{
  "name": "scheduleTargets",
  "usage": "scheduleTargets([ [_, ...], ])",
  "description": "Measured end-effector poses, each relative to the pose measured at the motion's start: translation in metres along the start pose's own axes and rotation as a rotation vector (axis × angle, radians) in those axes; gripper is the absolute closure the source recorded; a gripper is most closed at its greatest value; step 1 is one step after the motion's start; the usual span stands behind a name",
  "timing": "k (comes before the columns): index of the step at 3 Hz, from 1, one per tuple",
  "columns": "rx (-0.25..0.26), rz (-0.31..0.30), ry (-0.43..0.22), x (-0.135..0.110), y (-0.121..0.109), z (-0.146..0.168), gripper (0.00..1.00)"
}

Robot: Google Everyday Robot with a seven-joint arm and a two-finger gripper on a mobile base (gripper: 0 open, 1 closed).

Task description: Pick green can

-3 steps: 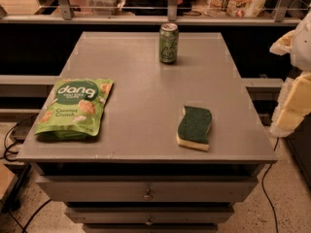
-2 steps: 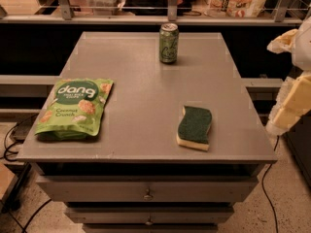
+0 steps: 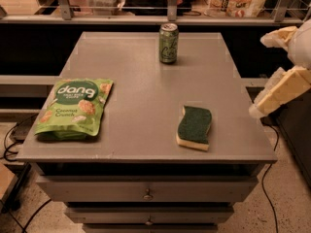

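The green can (image 3: 168,43) stands upright at the far middle of the grey table (image 3: 141,106). It is light green with a silver top rim and dark lettering. My gripper (image 3: 260,76) is at the right edge of the view, beside the table's right side, well to the right of the can and nearer than it. Its two cream fingers (image 3: 282,91) stand apart with nothing between them. The rest of the arm is out of view.
A flat green "dang" snack bag (image 3: 75,108) lies at the near left of the table. A green-topped yellow sponge (image 3: 194,127) lies at the near right, close to my gripper. Drawers (image 3: 146,194) sit below the tabletop. A railing and clutter stand behind the table.
My gripper has shifted slightly left, toward the table's right edge. The can, bag and sponge have not moved.
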State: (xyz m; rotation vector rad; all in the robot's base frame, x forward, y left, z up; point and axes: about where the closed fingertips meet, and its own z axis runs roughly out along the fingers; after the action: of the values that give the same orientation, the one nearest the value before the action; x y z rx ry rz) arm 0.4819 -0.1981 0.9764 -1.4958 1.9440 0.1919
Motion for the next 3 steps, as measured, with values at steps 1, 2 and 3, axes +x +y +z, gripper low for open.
scheduleTargets([
  [1, 0.032, 0.029, -0.086, -0.020, -0.030, 0.035, 0.00],
  [2, 0.029, 0.028, -0.138, -0.034, -0.053, 0.061, 0.00],
  [3, 0.028, 0.028, -0.150, -0.037, -0.055, 0.066, 0.00],
])
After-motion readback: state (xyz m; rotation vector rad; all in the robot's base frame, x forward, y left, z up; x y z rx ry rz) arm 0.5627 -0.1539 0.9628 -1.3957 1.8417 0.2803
